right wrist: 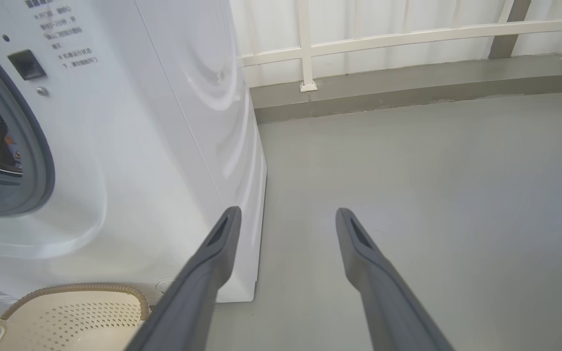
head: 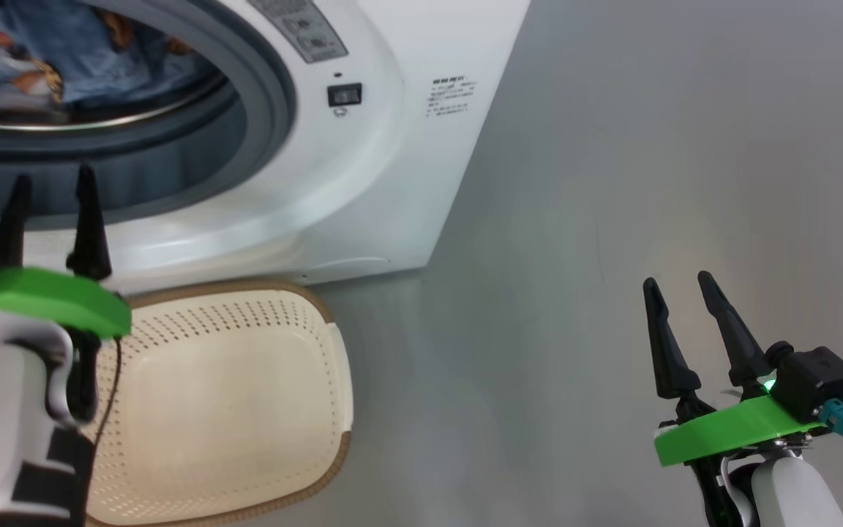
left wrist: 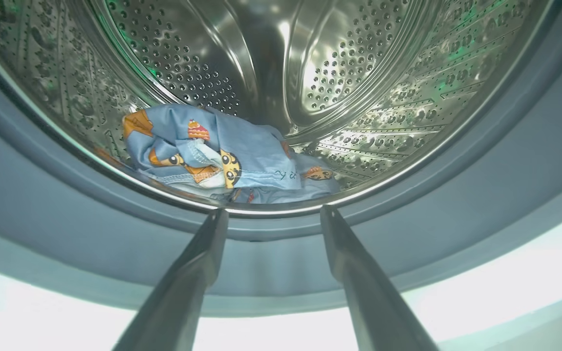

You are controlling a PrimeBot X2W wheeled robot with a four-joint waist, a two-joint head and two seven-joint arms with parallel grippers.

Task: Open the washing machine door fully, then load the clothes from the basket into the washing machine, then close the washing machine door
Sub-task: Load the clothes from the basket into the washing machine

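The big white washing machine gapes open beside the cream holey plastic basket; the soft, light, floppy blue bear-print clothes lie low in its steel drum, best pinched by a bunched fold; the left gripper and right gripper spread wide, holding nothing.

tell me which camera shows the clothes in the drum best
The left wrist view: it looks straight into the drum, where the clothes lie bunched at the bottom, print sharp. The head view catches a blurred part of them at its top left. The right wrist view gives a tiny speck of colour through the opening.
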